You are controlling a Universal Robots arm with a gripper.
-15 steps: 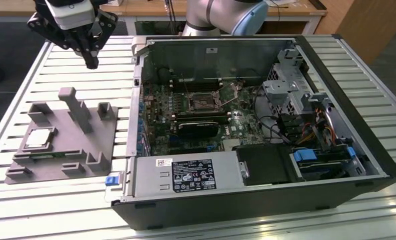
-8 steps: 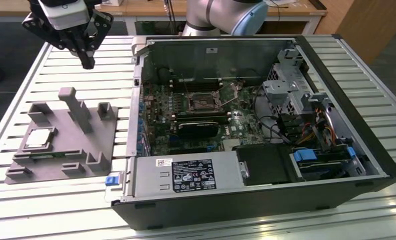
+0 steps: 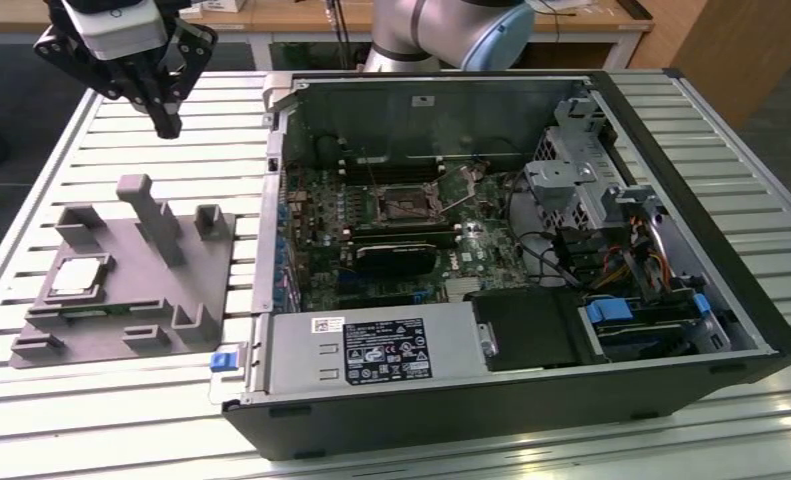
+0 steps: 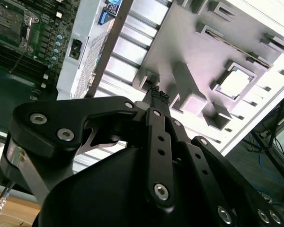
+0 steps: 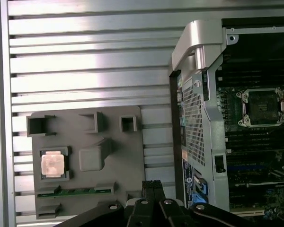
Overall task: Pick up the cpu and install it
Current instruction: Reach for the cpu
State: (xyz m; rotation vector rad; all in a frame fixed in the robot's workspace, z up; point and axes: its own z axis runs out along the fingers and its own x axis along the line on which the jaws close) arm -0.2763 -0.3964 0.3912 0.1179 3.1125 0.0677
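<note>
Open computer case (image 3: 502, 410) beside grey tray (image 3: 135, 282)

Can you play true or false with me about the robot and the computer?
1. The cpu sits in the grey tray. True.
2. The claw is holding the cpu. False: the claw is up in the air, apart from the cpu, shut and gripping nothing.
3. The computer case is open, so the green board inside shows. True.
4. The tray is inside the computer case. False: it lies on the slatted table beside the case, on the exterior view's left.
</note>
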